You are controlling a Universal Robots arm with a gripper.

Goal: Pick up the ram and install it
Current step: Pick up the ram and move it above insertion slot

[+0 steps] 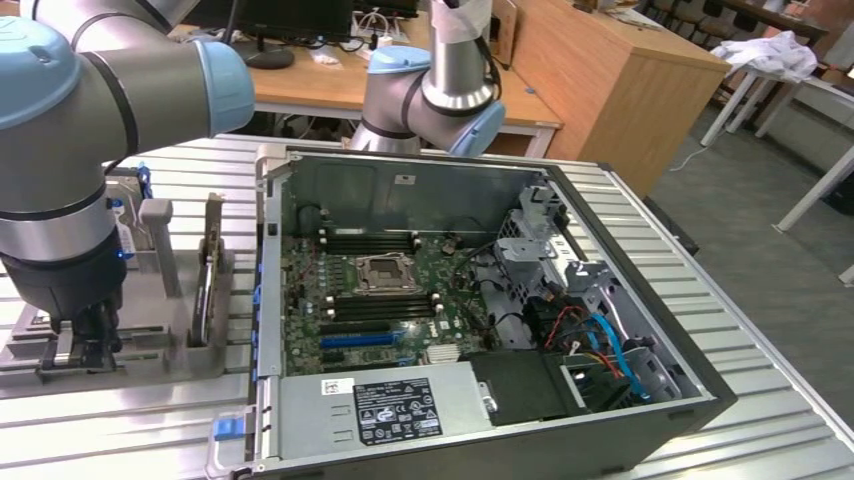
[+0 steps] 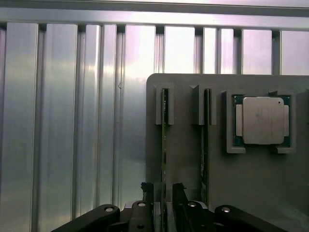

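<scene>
We see a ribbed metal table [image 1: 767, 440] carrying an open computer case [image 1: 400, 155] at the centre of the exterior view, its green motherboard [image 1: 387, 300] lying flat inside. The grey arm [image 1: 80, 130] fills the exterior view's upper left and reaches down to a grey holder [image 2: 251, 183] low on the exterior view's left. In the holder sits a square processor [image 2: 262, 121], and beside it two thin sticks stand on edge in slots. The gripper [image 2: 164, 195] is released, jaws spread to either side of the ram [image 2: 164, 140], the stick farther from the processor, not clamping it
</scene>
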